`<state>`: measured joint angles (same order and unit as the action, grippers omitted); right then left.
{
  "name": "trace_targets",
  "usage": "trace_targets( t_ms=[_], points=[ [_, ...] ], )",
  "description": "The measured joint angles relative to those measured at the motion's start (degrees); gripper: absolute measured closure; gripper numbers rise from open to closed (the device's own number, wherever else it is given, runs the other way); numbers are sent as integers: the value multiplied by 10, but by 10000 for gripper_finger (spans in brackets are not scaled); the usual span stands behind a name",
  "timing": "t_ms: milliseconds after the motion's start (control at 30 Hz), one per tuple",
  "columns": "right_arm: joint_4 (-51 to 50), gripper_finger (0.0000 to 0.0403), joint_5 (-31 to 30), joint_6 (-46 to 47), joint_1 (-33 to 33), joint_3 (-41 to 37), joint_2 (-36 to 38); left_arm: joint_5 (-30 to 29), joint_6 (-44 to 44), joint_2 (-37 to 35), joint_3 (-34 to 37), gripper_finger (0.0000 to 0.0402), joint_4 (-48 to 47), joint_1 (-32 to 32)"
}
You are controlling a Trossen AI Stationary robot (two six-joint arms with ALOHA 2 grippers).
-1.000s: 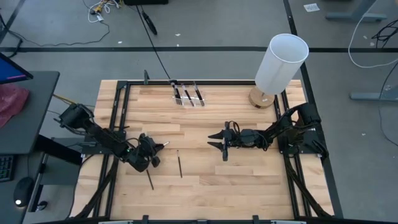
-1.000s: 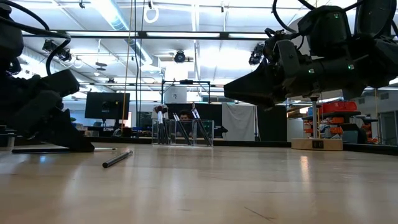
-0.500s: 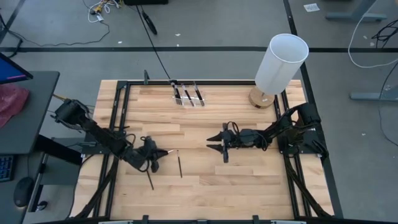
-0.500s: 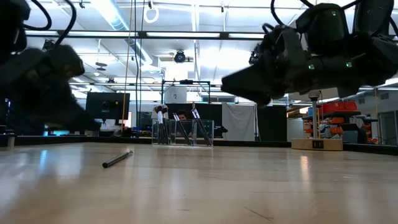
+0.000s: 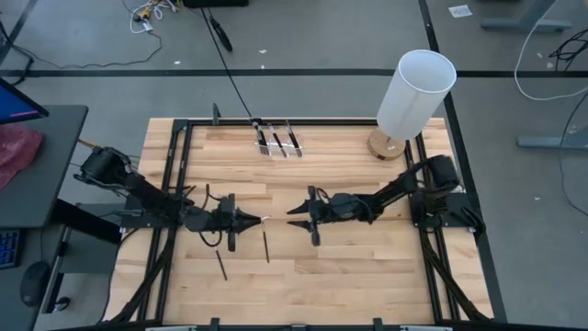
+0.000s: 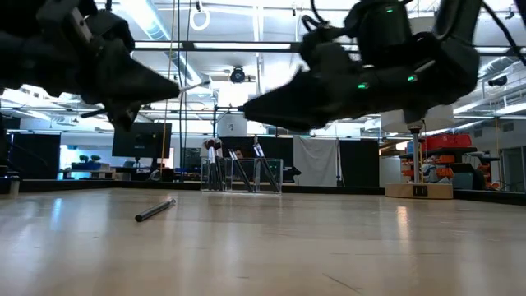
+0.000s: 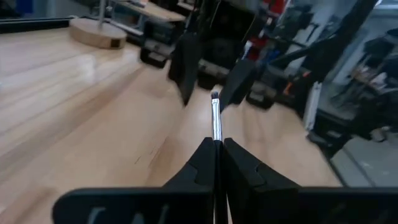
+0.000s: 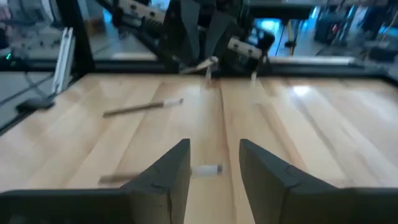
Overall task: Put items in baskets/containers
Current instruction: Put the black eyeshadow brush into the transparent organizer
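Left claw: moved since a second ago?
Yes. In the high view the left claw, shut on a brush, has gone toward table centre, past the loose brush, nearing the open right claw.

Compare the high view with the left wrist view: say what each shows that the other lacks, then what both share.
Only the high view shows two loose brushes on the wood, the clear organiser with brushes in it at the far edge, and the white cylinder.

Only the left wrist view shows close up the left gripper shut on a thin brush, its tip pointing ahead.

Both show the right gripper, open and facing the left gripper across a small gap, and the wooden table.
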<state>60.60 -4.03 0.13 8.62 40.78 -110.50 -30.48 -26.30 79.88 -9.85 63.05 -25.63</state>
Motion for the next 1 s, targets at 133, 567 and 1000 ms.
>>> trace_targets(
  t_ms=[133, 567, 1000],
  points=[
    [81, 244, -1, -4, 0, 56, -70, 29, 0, 0, 0, 388, 13, 15],
    [109, 268, 22, -16, 1, 165, -143, 46, 0, 0, 0, 389, 28, 20],
    [119, 390, 43, -15, 1, 164, -143, 53, 2, -1, 0, 378, 29, 20]
  ],
)
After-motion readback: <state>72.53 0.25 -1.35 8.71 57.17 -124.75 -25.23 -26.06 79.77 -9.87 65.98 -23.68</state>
